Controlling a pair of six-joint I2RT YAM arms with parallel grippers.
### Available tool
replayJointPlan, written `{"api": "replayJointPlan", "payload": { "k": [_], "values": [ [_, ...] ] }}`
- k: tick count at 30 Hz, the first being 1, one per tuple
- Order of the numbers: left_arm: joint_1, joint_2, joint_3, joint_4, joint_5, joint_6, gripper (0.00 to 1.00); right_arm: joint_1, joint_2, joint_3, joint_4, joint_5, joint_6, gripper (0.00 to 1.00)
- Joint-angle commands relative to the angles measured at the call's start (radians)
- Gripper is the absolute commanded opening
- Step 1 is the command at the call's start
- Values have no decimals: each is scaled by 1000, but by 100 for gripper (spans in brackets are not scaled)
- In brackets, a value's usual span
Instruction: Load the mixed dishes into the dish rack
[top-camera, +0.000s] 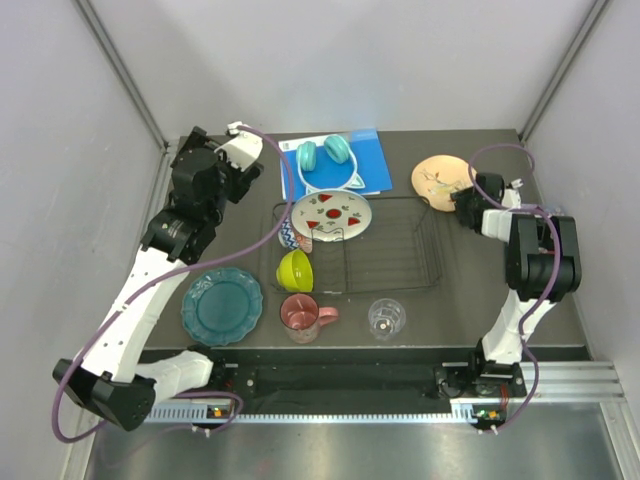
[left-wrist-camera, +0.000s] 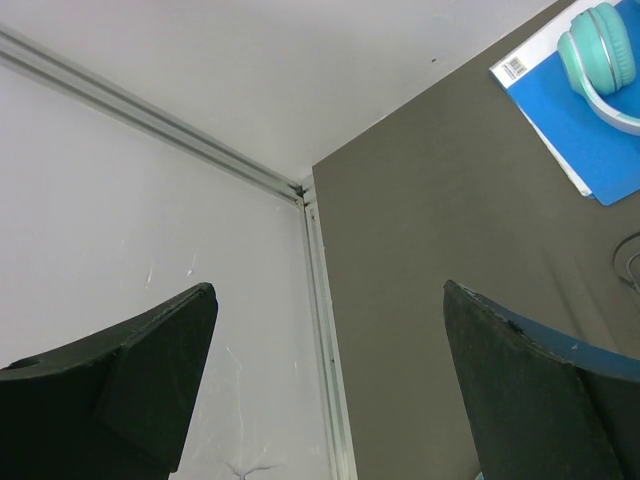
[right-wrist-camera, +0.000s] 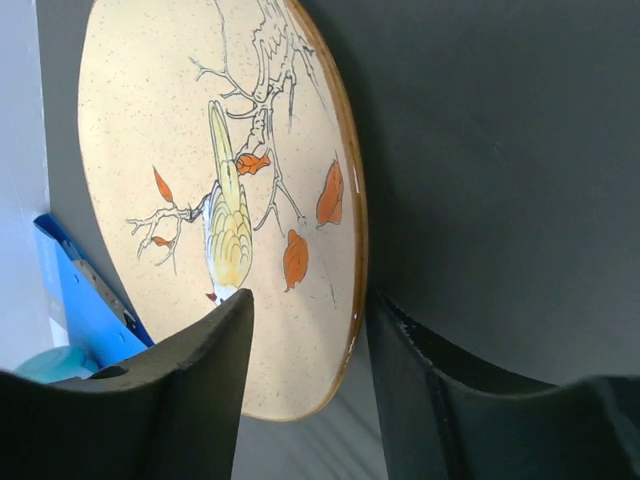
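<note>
My right gripper straddles the near rim of the cream-orange floral plate at the back right, one finger over its face, the other beside its edge, jaws partly open. The black wire dish rack sits mid-table, with the watermelon plate resting over its far-left corner. The small patterned bowl and lime-green bowl stand at the rack's left edge. In front lie the teal plate, pink mug and clear glass. My left gripper hangs open and empty near the back-left corner.
Teal headphones lie on a blue book behind the rack. Grey walls close the table on the left, back and right. A metal rail runs along the left wall's foot.
</note>
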Motion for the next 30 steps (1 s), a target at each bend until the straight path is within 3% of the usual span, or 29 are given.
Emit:
{"api": "replayJointPlan", "payload": {
  "k": [1,5,8,9,11,21,30],
  "values": [
    [11,-26,-8,40,12,-7,99,-11,15,-33,37,17,7,47],
    [12,-34,-17,40,12,-10,99,-13,14,-55,49,19,9,40],
    [17,-43,-31,40,15,-10,99,-13,14,-64,65,20,4,21],
    [18,-46,-32,43,15,-10,99,-14,12,-64,65,22,1,10],
    [20,-54,-45,45,15,-12,99,-14,11,-62,63,30,-14,1],
    [29,-123,-178,4,21,-51,99,-14,-156,-43,33,63,-177,0],
    [31,-146,-186,-93,38,-146,99,-4,-382,170,-139,120,-481,0]
  ]
}}
